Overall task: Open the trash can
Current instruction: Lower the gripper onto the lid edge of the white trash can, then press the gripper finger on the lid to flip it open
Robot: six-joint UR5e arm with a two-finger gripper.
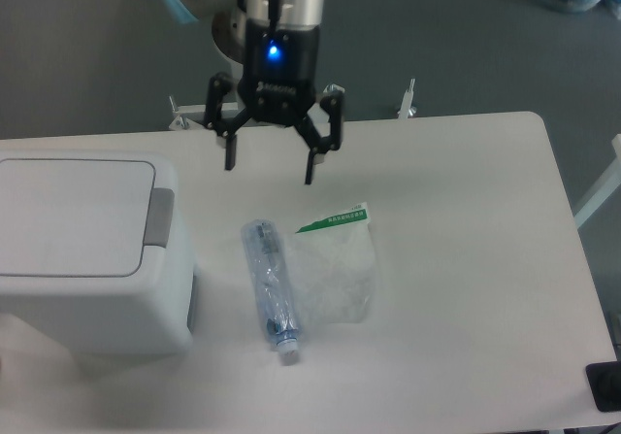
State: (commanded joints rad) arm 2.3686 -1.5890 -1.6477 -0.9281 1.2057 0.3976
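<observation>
Nearest the front edge of the table [466, 288] lies a crushed clear bottle [272, 290], touching a plastic bag [338, 271] beside it. The trash can [87, 250] sits at the left edge, lid down. Toward the far edge, the gripper [270, 162] hangs with fingers spread apart, holding nothing.

A large white boxy trash can [92, 259] with rounded corners is seen at the table's left edge. Its flat rectangular lid [76, 217] is closed, and a grey push-tab [159, 217] is set on the lid's right edge.
</observation>
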